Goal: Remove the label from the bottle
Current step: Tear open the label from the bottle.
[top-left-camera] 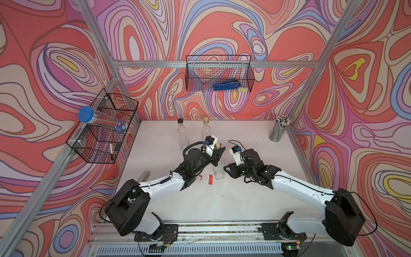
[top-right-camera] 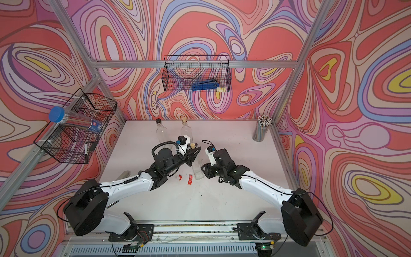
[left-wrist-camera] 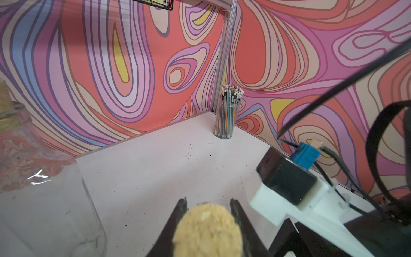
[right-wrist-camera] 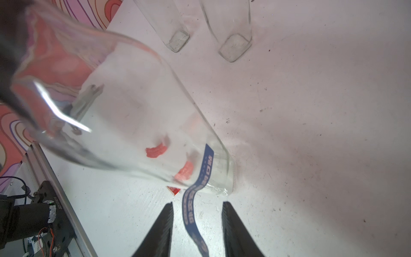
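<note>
The glass bottle (top-left-camera: 219, 170) is standing mid-frame in both top views, with its blue label (right-wrist-camera: 191, 207) peeling away near its base. My left gripper (left-wrist-camera: 208, 201) is clamping its neck at the cork (left-wrist-camera: 208, 231). My right gripper (right-wrist-camera: 197, 203) is holding its fingers apart around the loose strip. Red scraps (top-left-camera: 210, 179) are lying just left of the bottle.

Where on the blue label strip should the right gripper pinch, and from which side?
Pinch the free tail of the blue label strip, the part already peeled off the bottle near its base. It runs loose between the open jaws of the right gripper, so come in from the base end, clear of the glass, probably closing across its flat faces.
</note>
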